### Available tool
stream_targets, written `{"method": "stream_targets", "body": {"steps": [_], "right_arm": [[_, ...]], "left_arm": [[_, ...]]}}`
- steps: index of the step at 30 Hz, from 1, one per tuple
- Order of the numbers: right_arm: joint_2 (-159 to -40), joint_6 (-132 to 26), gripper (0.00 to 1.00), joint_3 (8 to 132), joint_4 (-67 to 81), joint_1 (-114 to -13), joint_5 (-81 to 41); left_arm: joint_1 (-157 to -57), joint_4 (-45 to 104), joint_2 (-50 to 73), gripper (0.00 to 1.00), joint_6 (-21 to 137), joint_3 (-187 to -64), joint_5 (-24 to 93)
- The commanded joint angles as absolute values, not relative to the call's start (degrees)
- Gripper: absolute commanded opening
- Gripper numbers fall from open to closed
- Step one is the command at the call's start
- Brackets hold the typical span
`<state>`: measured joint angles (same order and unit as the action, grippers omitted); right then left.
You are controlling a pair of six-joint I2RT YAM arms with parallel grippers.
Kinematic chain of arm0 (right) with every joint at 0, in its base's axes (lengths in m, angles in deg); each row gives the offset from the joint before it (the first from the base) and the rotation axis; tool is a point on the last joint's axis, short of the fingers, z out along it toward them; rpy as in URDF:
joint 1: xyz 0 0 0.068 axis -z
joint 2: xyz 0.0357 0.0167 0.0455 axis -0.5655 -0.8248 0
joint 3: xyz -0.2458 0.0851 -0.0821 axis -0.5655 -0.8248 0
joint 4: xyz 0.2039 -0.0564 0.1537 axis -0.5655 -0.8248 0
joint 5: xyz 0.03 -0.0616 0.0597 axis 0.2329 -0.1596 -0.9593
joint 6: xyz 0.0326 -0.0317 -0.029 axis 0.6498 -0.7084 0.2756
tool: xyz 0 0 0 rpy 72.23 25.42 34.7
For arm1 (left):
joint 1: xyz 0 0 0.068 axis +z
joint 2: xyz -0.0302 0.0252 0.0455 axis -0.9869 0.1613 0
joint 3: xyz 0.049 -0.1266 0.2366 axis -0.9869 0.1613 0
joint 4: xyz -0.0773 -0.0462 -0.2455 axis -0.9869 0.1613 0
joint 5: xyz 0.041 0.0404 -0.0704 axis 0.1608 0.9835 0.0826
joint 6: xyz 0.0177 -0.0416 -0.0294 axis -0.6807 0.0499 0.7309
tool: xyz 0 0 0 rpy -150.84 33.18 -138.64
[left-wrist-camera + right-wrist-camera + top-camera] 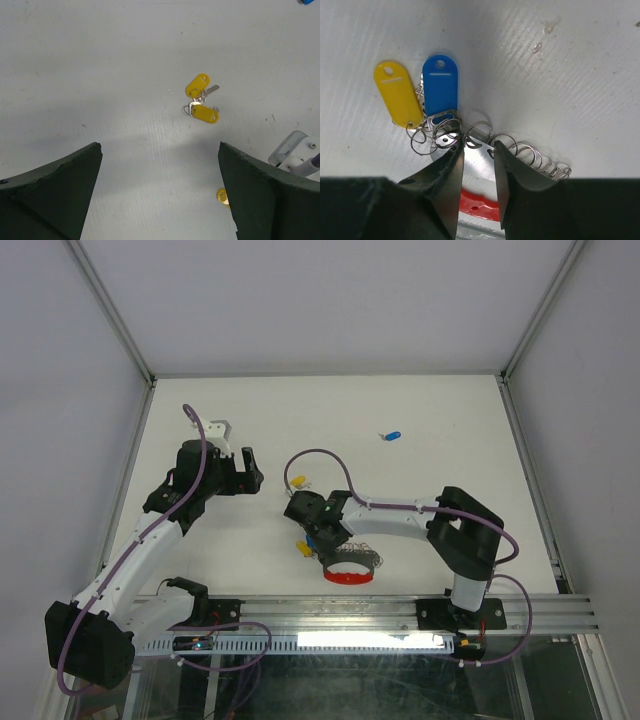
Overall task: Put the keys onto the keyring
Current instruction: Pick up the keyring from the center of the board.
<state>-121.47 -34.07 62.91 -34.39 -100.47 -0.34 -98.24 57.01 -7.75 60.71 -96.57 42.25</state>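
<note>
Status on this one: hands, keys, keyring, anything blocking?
Left hand open, empty, to the left of two yellow keys. Right hand part open at keyring, beside blue key. Nothing blocking.

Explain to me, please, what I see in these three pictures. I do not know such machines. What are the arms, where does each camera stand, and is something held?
You see two robot arms bolted at the near edge of a white table. The overhead picture is taken from above and behind them. The other two come from small cameras on the wrists, so each shows its own dark jaws at the bottom.

The left gripper is wide open and holds nothing. Ahead of it lie two yellow-tagged keys.

The right gripper is low over the keyring, a bunch of metal rings with a red strip. Its jaws stand a little apart beside the rings; whether they pinch anything I cannot tell. A yellow tag and a blue tag lie there, seemingly joined to the rings.

Another blue key lies alone farther back.
</note>
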Motion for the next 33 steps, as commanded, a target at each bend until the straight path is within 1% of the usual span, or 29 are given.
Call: {"method": "stream_targets", "body": {"steps": [1,6,14,15,23,29,33], "right_arm": [[-122.45,-34.77,0.32,65.24,-32.66,-100.79,-0.4],[-123.22,-35.16,0.26,65.12,-31.8,-100.73,-0.4],[-123.36,-35.22,0.01,64.64,-31.28,-100.7,-0.22],[-123.15,-35.1,0.0,64.56,-31.34,-100.7,0.02],[-119.14,-34.11,0.0,63.04,-30.07,-100.7,1.36],[-114.46,-32.99,0.0,59.23,-24.88,-99.46,-1.35],[-110.91,-32.67,0.0,56.8,-21.46,-98.95,-1.11]], "left_arm": [[-97.95,54.26,-8.31,0.99,60.79,-96.73,40.98],[-97.97,54.23,-8.21,0.99,60.72,-96.8,40.96],[-97.94,54.27,-8.17,0.99,60.77,-96.72,40.91],[-97.94,54.21,-8.13,0.99,60.78,-96.77,40.88],[-97.94,54.25,-7.86,0.99,60.75,-96.89,40.87],[-97.95,54.21,-7.95,0.99,60.82,-96.84,40.85],[-97.91,54.05,-7.99,0.99,60.69,-96.77,40.65]]}}
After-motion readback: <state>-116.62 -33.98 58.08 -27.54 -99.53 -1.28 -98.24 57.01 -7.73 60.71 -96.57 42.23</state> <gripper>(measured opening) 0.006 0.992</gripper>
